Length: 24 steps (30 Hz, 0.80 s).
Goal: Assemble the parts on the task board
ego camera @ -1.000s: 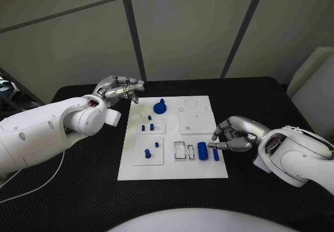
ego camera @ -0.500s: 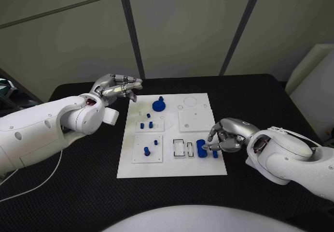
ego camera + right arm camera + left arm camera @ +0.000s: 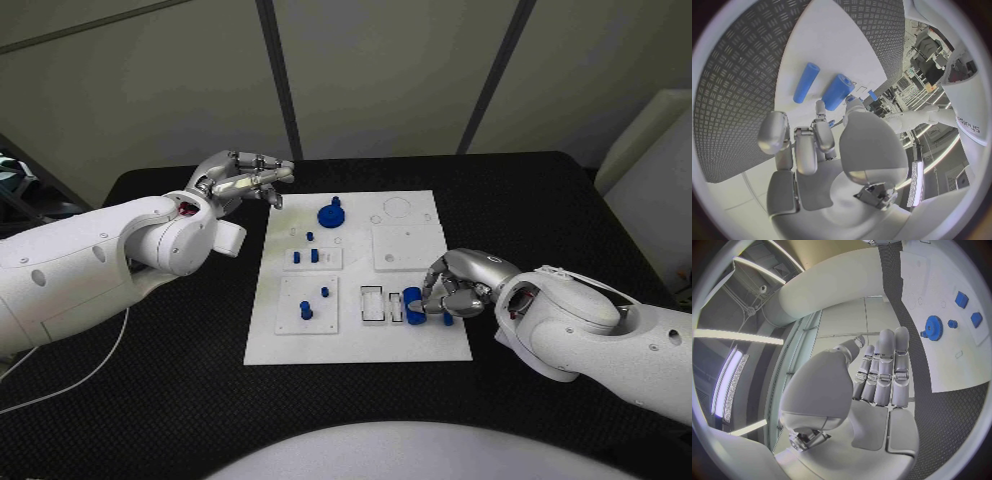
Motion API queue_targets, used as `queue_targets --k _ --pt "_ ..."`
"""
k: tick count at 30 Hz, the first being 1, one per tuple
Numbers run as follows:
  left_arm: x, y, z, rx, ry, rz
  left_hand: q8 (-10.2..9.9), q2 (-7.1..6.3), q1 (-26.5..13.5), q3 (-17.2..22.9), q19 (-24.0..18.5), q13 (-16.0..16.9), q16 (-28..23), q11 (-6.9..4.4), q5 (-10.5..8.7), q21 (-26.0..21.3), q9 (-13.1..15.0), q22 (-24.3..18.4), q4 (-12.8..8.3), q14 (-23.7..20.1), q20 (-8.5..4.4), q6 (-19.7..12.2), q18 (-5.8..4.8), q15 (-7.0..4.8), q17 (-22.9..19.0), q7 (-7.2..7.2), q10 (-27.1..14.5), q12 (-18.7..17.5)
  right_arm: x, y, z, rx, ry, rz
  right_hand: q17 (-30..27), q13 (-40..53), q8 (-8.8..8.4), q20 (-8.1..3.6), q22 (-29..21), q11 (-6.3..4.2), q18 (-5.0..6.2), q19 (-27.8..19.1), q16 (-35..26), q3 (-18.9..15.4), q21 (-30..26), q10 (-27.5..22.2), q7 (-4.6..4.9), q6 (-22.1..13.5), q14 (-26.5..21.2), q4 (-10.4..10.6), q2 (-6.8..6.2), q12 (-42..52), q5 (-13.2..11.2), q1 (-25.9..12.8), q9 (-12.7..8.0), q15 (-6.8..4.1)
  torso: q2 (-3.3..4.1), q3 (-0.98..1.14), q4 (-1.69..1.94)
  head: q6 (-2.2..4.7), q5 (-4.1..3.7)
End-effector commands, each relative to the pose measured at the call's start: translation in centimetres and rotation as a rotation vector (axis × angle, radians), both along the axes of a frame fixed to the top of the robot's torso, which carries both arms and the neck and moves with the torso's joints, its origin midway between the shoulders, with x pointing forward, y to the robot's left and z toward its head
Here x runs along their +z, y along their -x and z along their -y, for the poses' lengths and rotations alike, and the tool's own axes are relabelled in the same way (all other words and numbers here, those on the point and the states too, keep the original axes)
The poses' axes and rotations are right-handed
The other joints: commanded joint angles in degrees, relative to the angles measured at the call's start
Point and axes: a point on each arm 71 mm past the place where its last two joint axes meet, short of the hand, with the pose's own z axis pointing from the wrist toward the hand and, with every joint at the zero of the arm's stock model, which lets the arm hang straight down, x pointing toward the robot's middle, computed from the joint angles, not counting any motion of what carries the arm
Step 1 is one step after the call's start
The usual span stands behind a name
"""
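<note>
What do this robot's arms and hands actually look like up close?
Both arms are smooth, rounded white shells that bulge near the wrist. Each ends in a silver metallic robot hand, the left robot hand and the right robot hand, with segmented fingers, grey palm plates and visible screws. A reddish opening shows at the left wrist. Thin white cables run along the right forearm and trail beneath the left arm.

Matt white plastic task board (image 3: 356, 340), smooth blue parts (image 3: 332, 215) (slightly glossy), rough black table (image 3: 173, 400)
</note>
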Motion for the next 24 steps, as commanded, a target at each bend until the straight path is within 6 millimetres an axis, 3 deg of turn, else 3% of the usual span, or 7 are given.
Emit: queue_targets --k 1,13,17,24 --pt "0.1 0.0 0.0 -0.005 0.006 0.005 0.34 0.11 -0.31 -0.40 0.19 -0.05 -0.27 0.04 -0.14 -0.39 -0.03 -0.05 0.10 -0.46 0.24 -0.33 -1.02 0.01 -0.09 0.13 -0.34 0.19 -0.5 0.0 0.0 -0.002 0.033 -0.022 5.39 -0.01 0.37 -0.05 -0.01 -0.24 -1.11 0.41 0.27 -0.28 0.19 0.10 -0.22 -0.33 4.32 -0.03 0.40 0.08 0.18 -0.30 0.11 -0.16 0.02 0.03 -0.11 -0.08 0.05" --pt "0.1 0.0 0.0 -0.008 0.006 0.001 0.34 0.11 -0.31 -0.40 0.19 -0.05 -0.27 0.04 -0.14 -0.39 -0.03 -0.05 0.10 -0.46 0.24 -0.33 -1.02 0.01 -0.09 0.13 -0.34 0.19 -1.8 -0.2 -0.6 0.009 0.105 -0.030 5.76 0.10 0.96 -0.09 0.27 -0.33 -1.16 0.51 0.42 -0.42 0.37 0.05 -0.34 -0.36 4.37 -0.16 0.95 0.08 0.66 -0.04 0.48 -0.21 -0.05 0.03 0.06 -0.31 0.03" --pt "0.0 0.0 0.0 -0.007 0.006 -0.001 0.34 0.11 -0.31 -0.40 0.19 -0.05 -0.27 0.04 -0.14 -0.39 -0.03 -0.05 0.10 -0.46 0.24 -0.33 -1.02 0.01 -0.09 0.13 -0.34 0.19 -2.0 -0.1 -0.8 0.012 0.107 -0.030 5.96 0.28 1.36 -0.13 0.35 -0.43 -1.17 0.53 0.50 -0.44 0.43 0.12 -0.47 -0.21 4.40 -0.21 1.17 0.19 0.76 0.46 0.70 -0.28 0.01 0.02 -0.04 -0.33 0.14" --pt "0.0 0.0 -0.1 -0.007 0.005 -0.002 0.34 0.11 -0.31 -0.40 0.19 -0.05 -0.27 0.04 -0.14 -0.39 -0.03 -0.05 0.10 -0.46 0.24 -0.33 -1.02 0.01 -0.09 0.13 -0.34 0.19 -1.4 0.0 -0.7 -0.014 0.072 0.019 6.69 1.04 2.40 -0.39 1.15 -0.79 -1.32 0.96 0.80 0.32 1.00 0.63 -0.84 0.13 4.52 -0.41 3.50 0.72 2.51 3.12 1.29 -0.59 0.00 0.05 -0.25 -0.32 0.34"
